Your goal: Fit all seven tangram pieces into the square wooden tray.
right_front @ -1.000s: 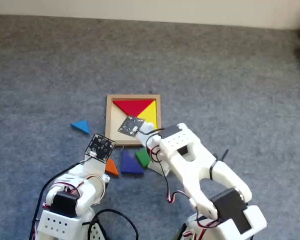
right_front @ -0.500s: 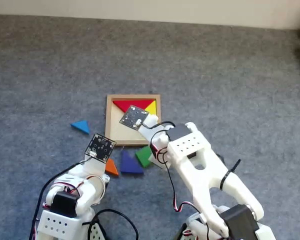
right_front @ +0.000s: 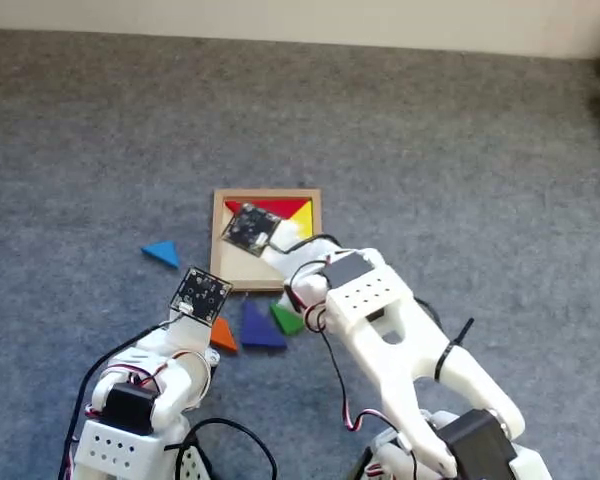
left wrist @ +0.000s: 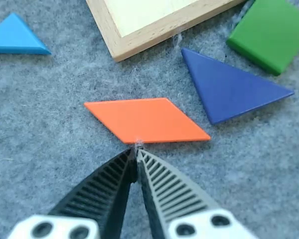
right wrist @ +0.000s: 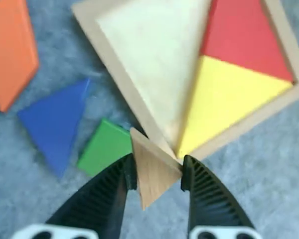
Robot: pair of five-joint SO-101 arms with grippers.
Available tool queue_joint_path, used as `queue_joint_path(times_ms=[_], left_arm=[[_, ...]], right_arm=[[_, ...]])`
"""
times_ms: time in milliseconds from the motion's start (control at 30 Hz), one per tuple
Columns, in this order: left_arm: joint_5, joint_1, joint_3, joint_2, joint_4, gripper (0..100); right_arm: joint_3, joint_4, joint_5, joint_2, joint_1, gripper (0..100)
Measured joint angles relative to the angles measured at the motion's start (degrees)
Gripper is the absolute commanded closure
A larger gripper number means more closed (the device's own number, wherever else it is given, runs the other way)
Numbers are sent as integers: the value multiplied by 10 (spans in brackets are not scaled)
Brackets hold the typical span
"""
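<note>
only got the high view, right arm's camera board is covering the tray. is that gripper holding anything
observer: yes, the right gripper has a plain wooden triangle between its fingers, over the tray corner by the yellow triangle.
operator: i can see some red and yellow in the tray, anything else under that board
observer: no, beside the yellow piece and the red triangle the wooden tray shows bare floor.
operator: and the left gripper
observer: the left gripper is shut and empty, its tips right at the edge of the orange parallelogram on the carpet.
</note>
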Motion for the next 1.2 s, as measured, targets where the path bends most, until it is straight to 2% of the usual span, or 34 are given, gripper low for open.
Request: queue_joint_path(times_ms=[200, 433, 767, 1000, 1200], left_arm=[[0, 0, 0, 0, 0, 993], [0, 0, 0, 0, 0, 993], [0, 0, 0, 0, 0, 993], [0, 0, 0, 0, 0, 993], [0, 0, 0, 0, 0, 993]], right_arm=[[-1, -57, 0, 18, -10, 900], [-75, -64, 0, 153, -10, 900], [-112, -66, 0, 177, -10, 894], [-112, -67, 0, 177, -10, 724], [-112, -67, 0, 177, -4, 729]])
